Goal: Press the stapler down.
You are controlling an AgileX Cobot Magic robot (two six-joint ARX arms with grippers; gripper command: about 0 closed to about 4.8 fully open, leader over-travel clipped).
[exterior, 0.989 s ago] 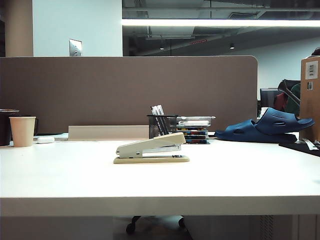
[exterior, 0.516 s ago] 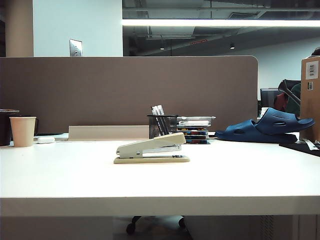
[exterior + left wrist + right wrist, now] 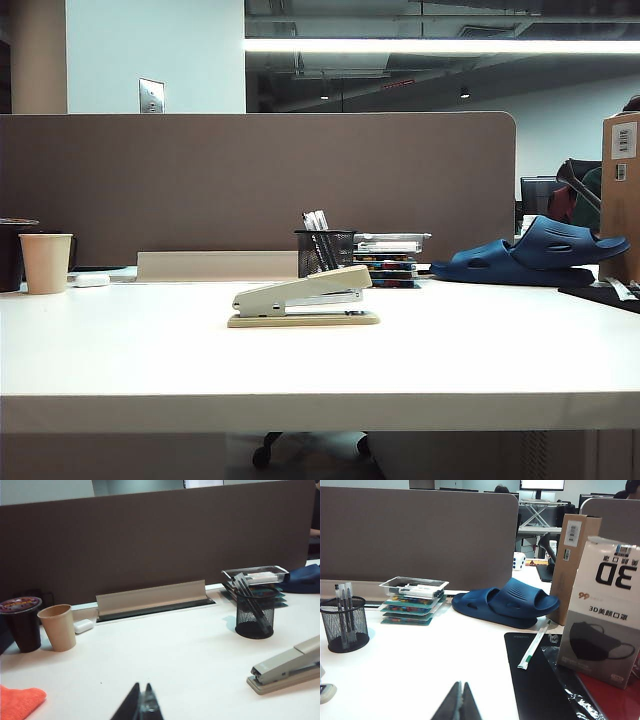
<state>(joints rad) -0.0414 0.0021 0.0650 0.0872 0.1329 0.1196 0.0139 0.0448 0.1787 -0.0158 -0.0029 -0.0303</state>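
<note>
The stapler (image 3: 303, 296) lies in the middle of the white table (image 3: 320, 365), its beige-grey top arm raised at an angle over the tan base. The left wrist view shows the stapler (image 3: 287, 666) partly cut off by the frame edge. My left gripper (image 3: 142, 685) is shut with nothing between its fingers, held well above bare table well short of the stapler. My right gripper (image 3: 460, 684) is also shut and empty, over the table near a black mat (image 3: 540, 680). Neither gripper shows in the exterior view.
A black mesh pen cup (image 3: 323, 252) and stacked trays (image 3: 388, 258) stand behind the stapler. Blue slippers (image 3: 530, 255) and boxes (image 3: 602, 610) sit at the right. A paper cup (image 3: 45, 262), a dark cup (image 3: 22, 622), a small white object (image 3: 91, 280) and an orange cloth (image 3: 20, 701) are at the left.
</note>
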